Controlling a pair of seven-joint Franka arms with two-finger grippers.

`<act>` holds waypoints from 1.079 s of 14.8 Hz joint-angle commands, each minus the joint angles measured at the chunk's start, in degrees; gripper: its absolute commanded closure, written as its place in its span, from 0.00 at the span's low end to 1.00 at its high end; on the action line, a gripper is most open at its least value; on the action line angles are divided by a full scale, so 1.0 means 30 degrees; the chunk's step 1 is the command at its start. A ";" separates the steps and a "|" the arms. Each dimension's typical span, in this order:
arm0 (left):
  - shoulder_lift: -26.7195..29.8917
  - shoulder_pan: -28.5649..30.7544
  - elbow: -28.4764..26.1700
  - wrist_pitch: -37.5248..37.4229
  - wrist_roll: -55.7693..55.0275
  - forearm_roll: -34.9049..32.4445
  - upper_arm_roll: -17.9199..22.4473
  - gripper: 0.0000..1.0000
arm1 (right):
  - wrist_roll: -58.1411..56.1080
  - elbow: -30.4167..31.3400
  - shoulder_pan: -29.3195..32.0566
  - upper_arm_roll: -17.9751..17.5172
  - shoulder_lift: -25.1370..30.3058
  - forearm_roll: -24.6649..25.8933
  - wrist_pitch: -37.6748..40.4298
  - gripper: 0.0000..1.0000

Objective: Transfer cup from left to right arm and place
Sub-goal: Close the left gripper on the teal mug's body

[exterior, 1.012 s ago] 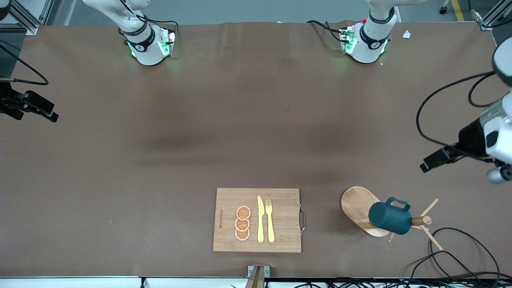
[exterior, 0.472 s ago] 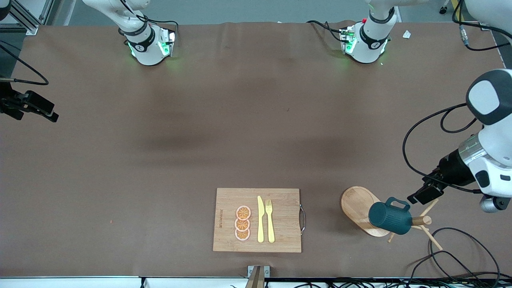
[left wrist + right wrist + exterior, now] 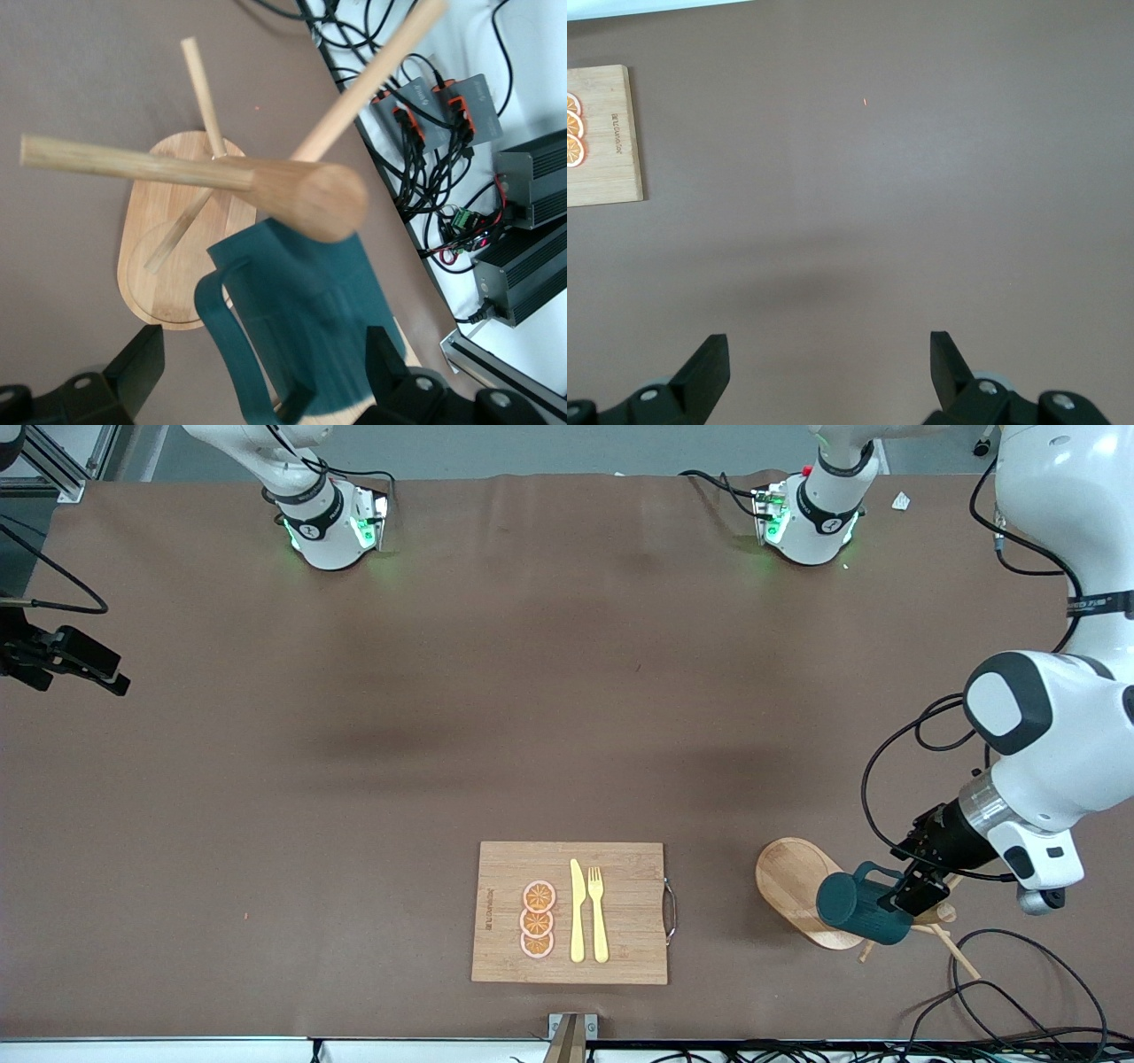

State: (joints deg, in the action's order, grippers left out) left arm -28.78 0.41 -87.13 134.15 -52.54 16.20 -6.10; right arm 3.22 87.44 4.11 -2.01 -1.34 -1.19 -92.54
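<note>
The dark teal cup (image 3: 855, 908) hangs tilted on a peg of a wooden mug tree (image 3: 788, 877) near the front edge, at the left arm's end of the table. My left gripper (image 3: 912, 890) is at the cup, open. In the left wrist view the cup (image 3: 310, 301) and its loop handle (image 3: 221, 345) lie between the two spread fingers of the left gripper (image 3: 261, 363), which do not press on it. My right gripper (image 3: 111, 677) waits open and empty over the right arm's end of the table; the right wrist view shows the right gripper (image 3: 828, 363) over bare mat.
A wooden board (image 3: 620, 903) with orange slices (image 3: 538, 919), a yellow knife and a fork lies near the front edge, mid-table; its corner shows in the right wrist view (image 3: 602, 142). Black cables (image 3: 1010, 992) lie beside the mug tree. The tree's pegs (image 3: 133, 164) stick out around the cup.
The left arm has swung down and inward from the table's end, bringing its open gripper to the cup. The cup and the right arm have not moved.
</note>
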 commanded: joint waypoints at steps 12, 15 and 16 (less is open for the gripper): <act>-0.1304 -0.0137 -0.0458 0.3681 -0.0415 0.5704 -0.0136 0.00 | 0.0186 0.0061 0.0272 -0.0325 0.0095 0.0249 0.0056 0.00; -0.1831 -0.0166 0.0420 0.3712 -0.0415 0.6376 -0.0136 0.00 | -0.0018 0.0003 0.0184 -0.0325 0.0124 0.0249 -0.0001 0.00; -0.1949 -0.0195 0.0450 0.3712 -0.0415 0.6378 -0.0136 0.00 | -0.0019 -0.0084 0.0155 -0.0355 0.0124 0.0249 -0.0031 0.00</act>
State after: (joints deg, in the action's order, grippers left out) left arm -33.39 0.00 -87.80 144.92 -53.37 34.07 -6.38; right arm 3.17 87.43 4.11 -2.27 -1.34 -1.19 -92.59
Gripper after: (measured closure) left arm 0.000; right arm 0.000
